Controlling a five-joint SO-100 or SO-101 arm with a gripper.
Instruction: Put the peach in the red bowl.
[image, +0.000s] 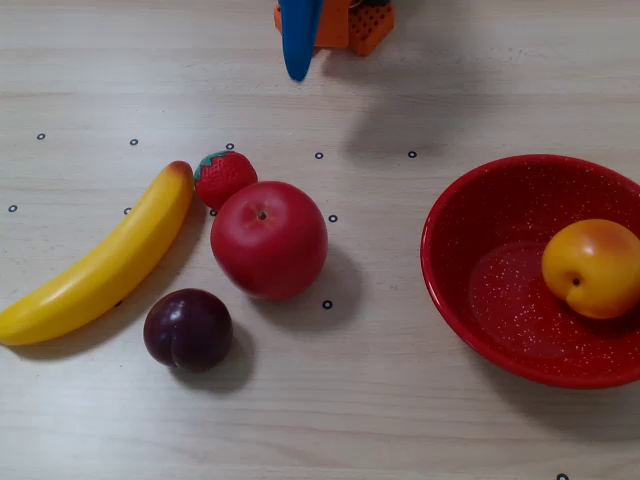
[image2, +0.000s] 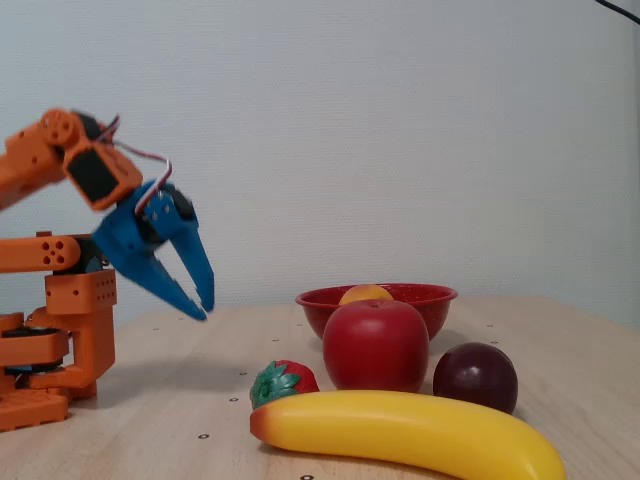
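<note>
The peach (image: 592, 268) is a small round fruit, yellow-orange with a reddish blush over its upper side and a dark stem dimple low on its left face in the overhead view. Being nearly a ball, it has no clear long axis; the dimple faces toward the bowl's middle. It lies inside the red bowl (image: 470, 270), against the far-right part of the speckled floor, well apart from the pincer (image2: 203, 306) and lower than it.

The pincer hangs in the air above the counter (image: 400, 400), its blue fingers (image2: 190, 255) slightly parted at the tips, gripping nothing and pointing down.

Left of the bowl in the overhead view sit a red apple (image: 268, 240), a strawberry (image: 223, 177), a banana (image: 100, 265) and a dark plum (image: 188, 329).
</note>
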